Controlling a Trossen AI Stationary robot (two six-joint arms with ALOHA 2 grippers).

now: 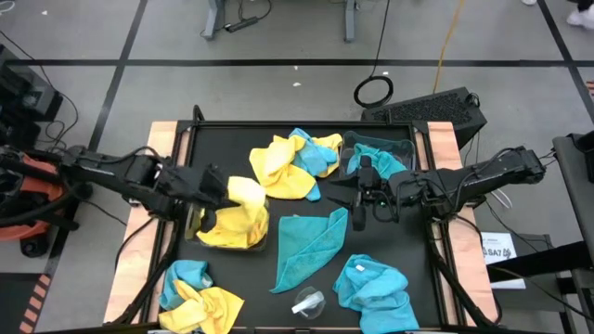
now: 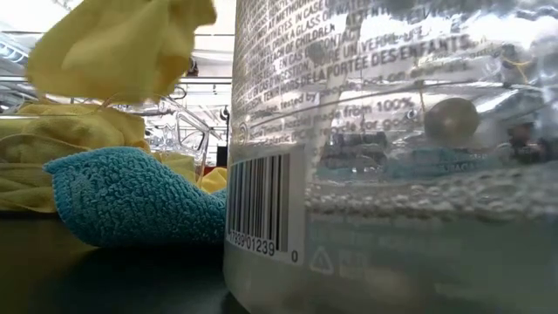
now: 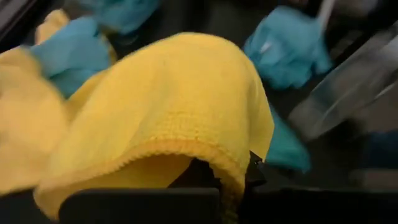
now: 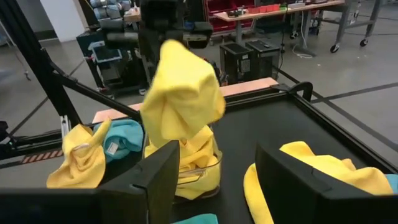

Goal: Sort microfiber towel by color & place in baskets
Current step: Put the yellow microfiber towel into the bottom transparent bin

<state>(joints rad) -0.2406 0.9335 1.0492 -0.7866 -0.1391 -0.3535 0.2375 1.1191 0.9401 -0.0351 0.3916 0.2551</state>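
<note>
From where I stand, the left gripper (image 1: 215, 193) pinches a yellow towel (image 1: 245, 192), lifted so it hangs over the left basket (image 1: 243, 243), which already holds yellow ones (presumably the yellow bin). In the middle lie a mixed yellow-and-teal heap (image 1: 295, 160) and a flat teal towel (image 1: 311, 243). To the right, the right gripper (image 1: 358, 202) hangs with fingers spread and nothing in them, beside the right basket (image 1: 410, 146) that holds teal cloth.

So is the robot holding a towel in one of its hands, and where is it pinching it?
Yes. The left hand is shut on a yellow towel, pinching its top so it hangs over the basket. The right hand is open, holding nothing.
</note>
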